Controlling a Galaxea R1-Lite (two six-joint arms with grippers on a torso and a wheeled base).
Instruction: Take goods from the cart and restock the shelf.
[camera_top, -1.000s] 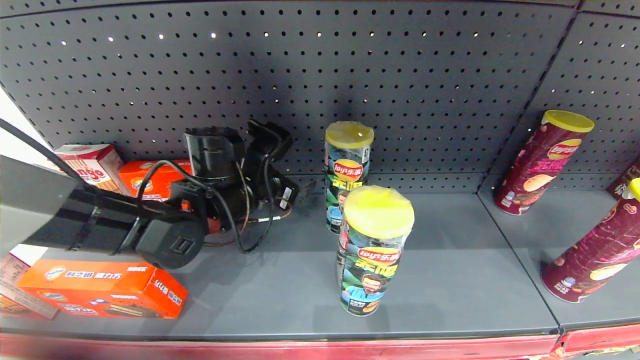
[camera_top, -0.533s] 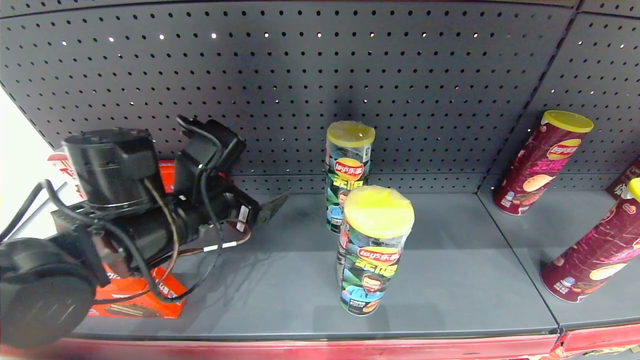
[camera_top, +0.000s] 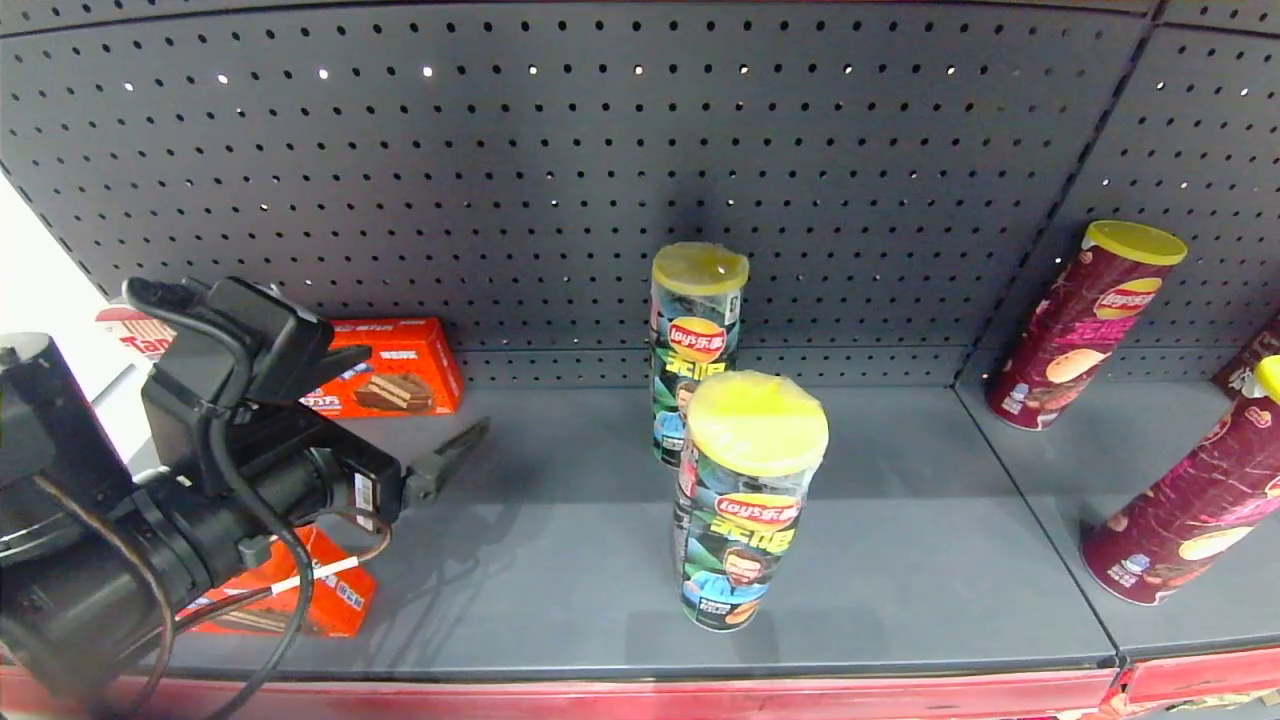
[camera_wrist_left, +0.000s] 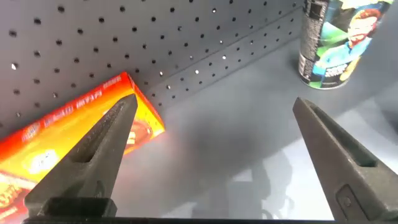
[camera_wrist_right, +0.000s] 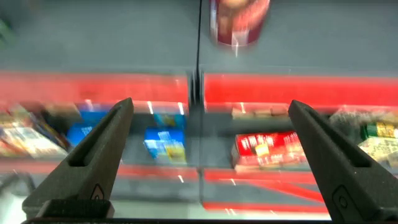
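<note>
My left gripper (camera_wrist_left: 212, 102) hangs over the left end of the shelf (camera_top: 900, 560), jaws spread wide with nothing between them. The right gripper (camera_wrist_right: 210, 104) is just as wide open and empty, facing a red shelf edge (camera_wrist_right: 261, 87).

Nearest the front lip lies an orange box (camera_top: 330, 600), flat on its side. I judge it light, stiff cardboard that dents if squeezed, so I would clamp it across the narrow sides.

The front chip can (camera_top: 750, 500) stands upright mid-shelf. It looks light, slick-wrapped and tippy, best taken at mid-body.

Behind them, a second orange box (camera_top: 385, 365) and a rear can (camera_top: 697, 345) sit against the pegboard (camera_top: 600, 150). The grey deck looks smooth, with open room between boxes and cans. Two maroon cans (camera_top: 1085, 325) stand in the next bay.
</note>
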